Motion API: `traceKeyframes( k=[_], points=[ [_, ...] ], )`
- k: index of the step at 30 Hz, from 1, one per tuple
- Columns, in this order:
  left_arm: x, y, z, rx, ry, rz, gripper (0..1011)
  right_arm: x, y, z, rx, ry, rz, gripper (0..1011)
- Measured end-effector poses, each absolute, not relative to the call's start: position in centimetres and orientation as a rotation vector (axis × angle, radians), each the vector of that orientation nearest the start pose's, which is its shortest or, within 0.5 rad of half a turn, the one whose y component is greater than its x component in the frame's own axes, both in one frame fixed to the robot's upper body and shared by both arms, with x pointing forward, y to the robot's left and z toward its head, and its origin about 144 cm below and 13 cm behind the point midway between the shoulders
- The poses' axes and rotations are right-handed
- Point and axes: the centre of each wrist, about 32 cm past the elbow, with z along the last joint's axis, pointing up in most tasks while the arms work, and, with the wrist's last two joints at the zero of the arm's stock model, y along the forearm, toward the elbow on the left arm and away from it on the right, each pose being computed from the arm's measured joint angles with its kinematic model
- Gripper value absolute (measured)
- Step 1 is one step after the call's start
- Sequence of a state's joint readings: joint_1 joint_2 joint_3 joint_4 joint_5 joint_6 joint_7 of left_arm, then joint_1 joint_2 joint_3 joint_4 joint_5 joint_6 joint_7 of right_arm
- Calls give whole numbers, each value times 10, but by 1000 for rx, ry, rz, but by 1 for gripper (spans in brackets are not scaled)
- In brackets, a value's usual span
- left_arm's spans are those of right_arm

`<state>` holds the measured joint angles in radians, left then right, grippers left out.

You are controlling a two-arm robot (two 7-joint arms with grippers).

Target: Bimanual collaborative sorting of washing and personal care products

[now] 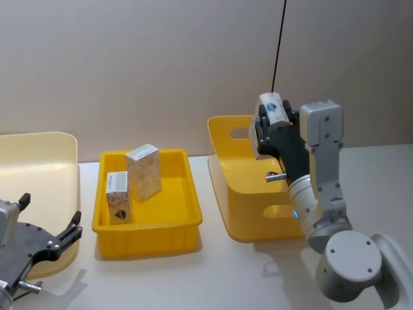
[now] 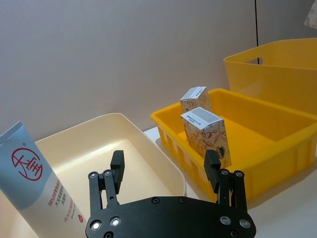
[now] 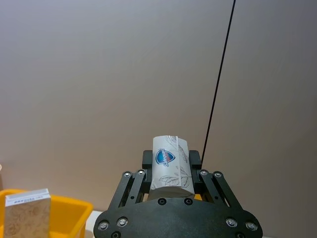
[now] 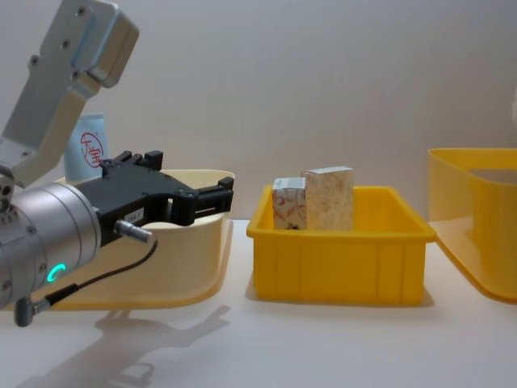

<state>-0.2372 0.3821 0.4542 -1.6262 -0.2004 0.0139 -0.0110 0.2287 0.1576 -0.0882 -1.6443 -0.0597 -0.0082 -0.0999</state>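
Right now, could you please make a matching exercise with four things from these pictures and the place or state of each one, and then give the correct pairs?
Column 1:
1. two cartons
2. tube with red round logo
3. right gripper
4. left gripper

Column 2:
A. open, holding nothing, near the cream bin
B. standing upright in the shallow yellow tray
C. leaning inside the cream bin
D. shut on a pale carton with a blue shield logo, raised above the deep yellow bin

Pairs: 1-B, 2-C, 3-D, 4-A
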Motion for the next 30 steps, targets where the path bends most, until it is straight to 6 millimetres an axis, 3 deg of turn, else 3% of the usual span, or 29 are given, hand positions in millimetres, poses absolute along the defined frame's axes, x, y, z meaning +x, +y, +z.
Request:
traceKeyframes(
  k=[30],
  points=[
    [492,198,1204,61,-268,1124,1003,508,-220,1237,-111,-231,-1624,418]
  ],
)
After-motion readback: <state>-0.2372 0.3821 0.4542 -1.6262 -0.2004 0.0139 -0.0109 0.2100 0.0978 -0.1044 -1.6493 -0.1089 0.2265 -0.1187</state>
